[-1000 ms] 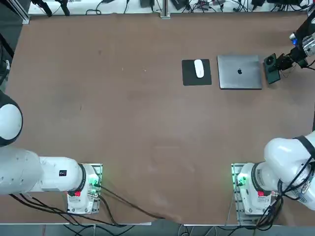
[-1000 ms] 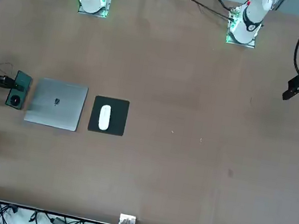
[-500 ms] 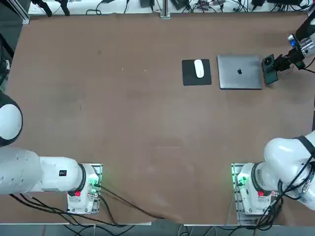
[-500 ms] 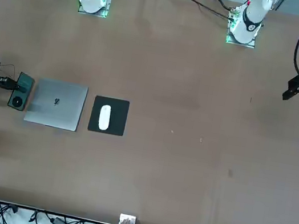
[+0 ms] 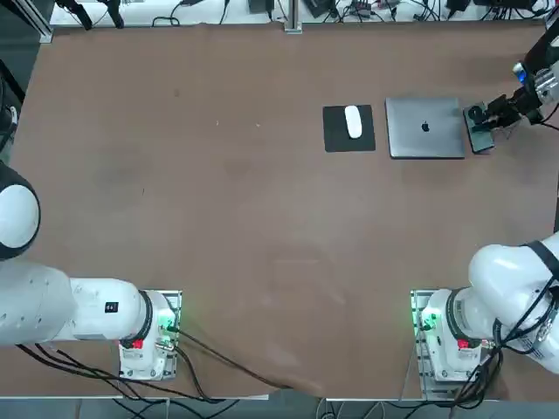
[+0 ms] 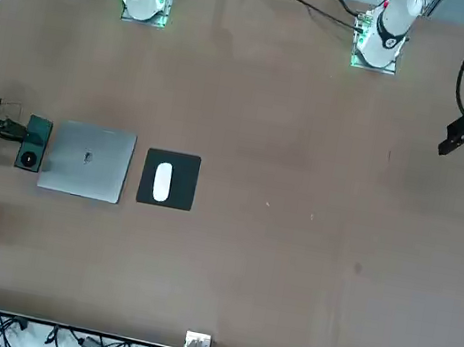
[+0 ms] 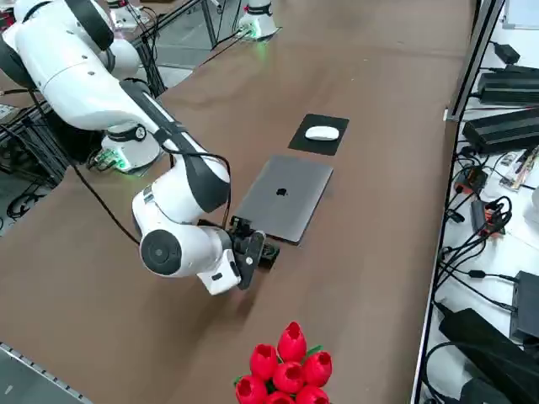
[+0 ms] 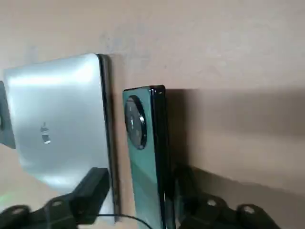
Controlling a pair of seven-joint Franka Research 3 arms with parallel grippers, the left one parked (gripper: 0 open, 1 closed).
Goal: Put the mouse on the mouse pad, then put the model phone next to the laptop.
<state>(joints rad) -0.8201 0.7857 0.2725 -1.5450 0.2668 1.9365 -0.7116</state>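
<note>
Right of the laptop (image 5: 424, 131), the right arm (image 7: 189, 181) reaches out bent, wrist slanting toward it. The right gripper (image 8: 142, 173) stands open around the model phone (image 6: 34, 145), which lies just beside the laptop, long axis roughly along its side edge.

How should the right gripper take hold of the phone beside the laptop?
I'd come from above and pinch the phone across its two long edges, at the end away from the round camera. It's a slim slab, narrow between those edges, with the right gripper over it and a gap beside the laptop.
</note>
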